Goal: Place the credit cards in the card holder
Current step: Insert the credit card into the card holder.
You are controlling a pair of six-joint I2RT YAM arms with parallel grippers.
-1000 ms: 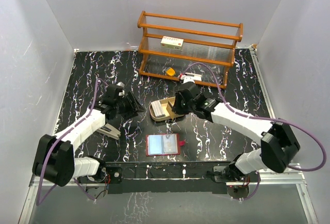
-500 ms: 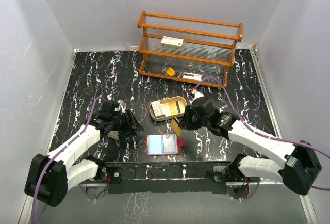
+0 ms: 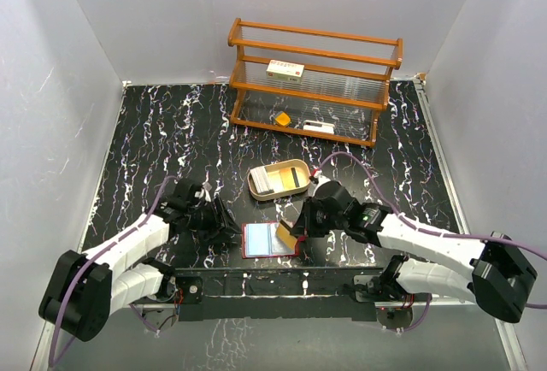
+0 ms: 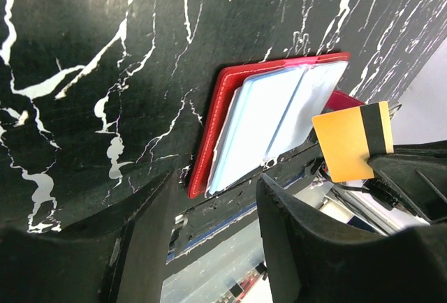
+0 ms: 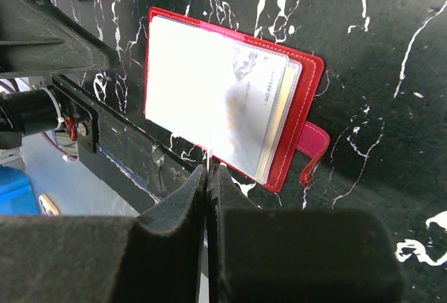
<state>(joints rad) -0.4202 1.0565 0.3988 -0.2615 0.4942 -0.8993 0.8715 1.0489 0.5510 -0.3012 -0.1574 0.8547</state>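
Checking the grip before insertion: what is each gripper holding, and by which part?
The right gripper pinches a yellow credit card by the edge beside its black stripe, above the open card holder. The left gripper is open, holding nothing.

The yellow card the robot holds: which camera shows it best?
The left wrist view: the yellow card faces it, black stripe plain. The top view shows a small sliver by the card holder; the right wrist view, only its edge between the fingers.
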